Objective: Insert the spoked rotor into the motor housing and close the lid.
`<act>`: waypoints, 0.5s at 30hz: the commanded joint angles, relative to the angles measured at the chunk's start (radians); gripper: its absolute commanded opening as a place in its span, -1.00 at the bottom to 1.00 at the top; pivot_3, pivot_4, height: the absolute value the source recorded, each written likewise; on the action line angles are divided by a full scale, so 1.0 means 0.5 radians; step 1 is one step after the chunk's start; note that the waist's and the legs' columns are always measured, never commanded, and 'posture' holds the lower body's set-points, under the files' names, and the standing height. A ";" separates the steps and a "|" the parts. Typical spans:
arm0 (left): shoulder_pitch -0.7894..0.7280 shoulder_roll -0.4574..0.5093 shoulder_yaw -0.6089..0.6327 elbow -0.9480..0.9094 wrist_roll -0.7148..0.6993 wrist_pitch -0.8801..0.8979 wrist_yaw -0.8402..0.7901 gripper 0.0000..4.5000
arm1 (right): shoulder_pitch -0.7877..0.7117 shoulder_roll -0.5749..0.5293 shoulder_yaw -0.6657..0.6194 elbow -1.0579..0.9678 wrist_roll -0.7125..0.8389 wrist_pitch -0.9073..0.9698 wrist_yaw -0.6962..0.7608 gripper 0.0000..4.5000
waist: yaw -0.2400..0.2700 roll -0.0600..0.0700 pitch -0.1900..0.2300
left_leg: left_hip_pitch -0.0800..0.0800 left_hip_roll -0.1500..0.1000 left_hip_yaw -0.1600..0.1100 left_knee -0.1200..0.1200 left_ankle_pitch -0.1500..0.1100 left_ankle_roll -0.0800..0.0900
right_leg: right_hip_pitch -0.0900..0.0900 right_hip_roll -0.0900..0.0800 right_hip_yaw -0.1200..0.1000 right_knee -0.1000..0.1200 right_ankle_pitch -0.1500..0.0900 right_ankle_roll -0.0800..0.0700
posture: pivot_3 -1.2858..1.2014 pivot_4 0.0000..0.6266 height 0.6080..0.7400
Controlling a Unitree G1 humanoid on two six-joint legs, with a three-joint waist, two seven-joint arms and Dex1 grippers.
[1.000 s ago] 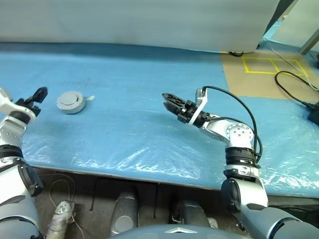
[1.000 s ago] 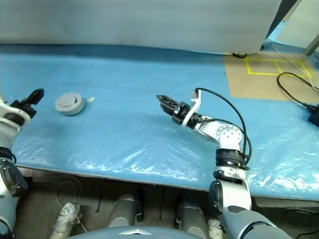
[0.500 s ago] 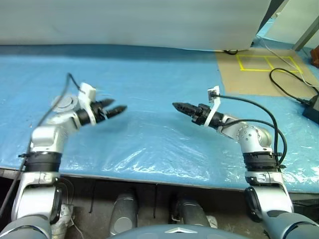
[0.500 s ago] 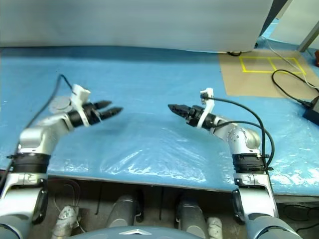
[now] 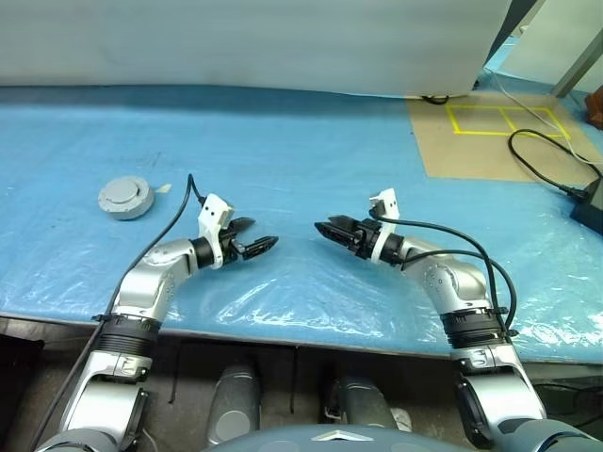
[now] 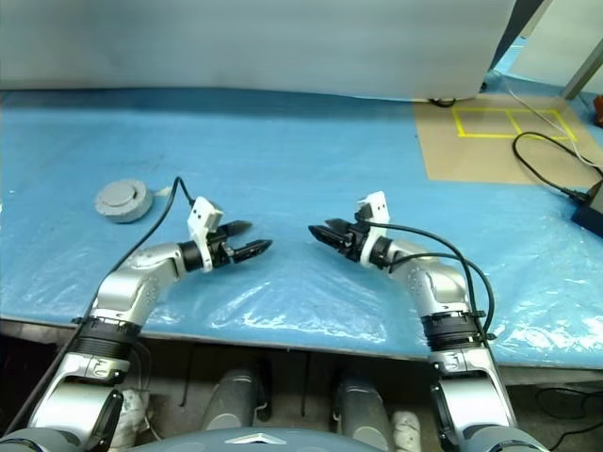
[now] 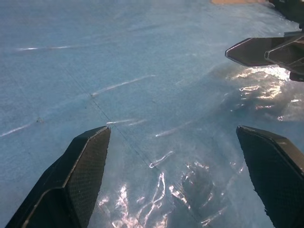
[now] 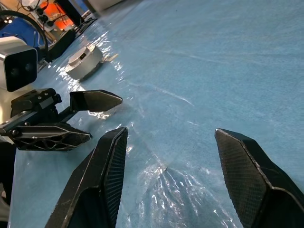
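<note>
Our left claw and right claw face each other tip to tip above the blue tabletop, the left spread wide, the right partly open, both empty. The lidded housing sits well apart at ten o'clock of the left claw.

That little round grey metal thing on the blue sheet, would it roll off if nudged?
Probably not: the round metal assembly lies flat on its broad face, so it would likely slide. Looking solid metal, it is probably heavy for its size. The crinkly plastic sheet may be slippery.
</note>
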 commanded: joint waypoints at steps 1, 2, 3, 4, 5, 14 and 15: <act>-0.055 0.009 0.069 -0.070 -0.029 -0.011 0.004 0.99 | -0.067 -0.013 -0.077 -0.022 0.015 -0.024 0.024 0.37 | 0.000 0.000 0.000 | 0.000 0.000 0.000 0.000 0.000 0.000 | 0.000 0.000 0.000 0.000 0.000 0.000 | 0.03 -0.52 1.00; -0.057 0.012 0.070 -0.065 -0.026 -0.012 0.000 0.99 | -0.072 -0.015 -0.078 -0.020 0.008 -0.025 0.027 0.37 | 0.000 0.000 0.000 | 0.000 0.000 0.000 0.000 0.000 0.000 | 0.000 0.000 0.000 0.000 0.000 0.000 | 0.03 -0.52 1.00; -0.062 0.016 0.074 -0.054 -0.021 -0.016 -0.003 0.99 | -0.076 -0.013 -0.082 -0.017 0.007 -0.021 0.029 0.37 | -0.001 0.000 0.000 | 0.000 0.000 0.000 0.000 0.000 0.000 | 0.000 0.000 0.000 0.000 0.000 0.000 | 0.03 -0.52 1.00; -0.066 0.018 0.077 -0.046 -0.018 -0.017 -0.005 0.99 | -0.078 -0.011 -0.084 -0.015 0.007 -0.018 0.029 0.37 | -0.001 0.000 0.000 | 0.000 0.000 0.000 0.000 0.000 0.000 | 0.000 0.000 0.000 0.000 0.000 0.000 | 0.03 -0.52 1.00; -0.070 0.021 0.082 -0.036 -0.011 -0.022 -0.001 0.99 | -0.076 -0.008 -0.083 -0.014 0.002 -0.020 0.029 0.37 | 0.000 0.000 0.000 | 0.000 0.000 0.000 0.000 0.000 0.000 | 0.000 0.000 0.000 0.000 0.000 0.000 | 0.03 -0.52 1.00; -0.084 0.030 0.089 -0.015 0.010 -0.025 -0.013 0.99 | -0.081 0.025 -0.102 0.030 -0.046 -0.069 -0.017 0.37 | 0.000 0.000 0.000 | 0.000 0.000 0.000 0.000 -0.001 0.001 | 0.000 0.000 0.000 0.001 0.000 0.000 | 0.03 -0.52 1.00; -0.088 0.029 0.095 -0.012 0.006 -0.020 -0.013 0.99 | -0.086 0.033 -0.110 0.032 -0.040 -0.066 -0.022 0.37 | 0.000 0.000 0.000 | 0.000 0.000 0.000 0.000 -0.001 0.001 | 0.000 0.000 0.000 0.001 0.000 0.000 | 0.03 -0.52 1.00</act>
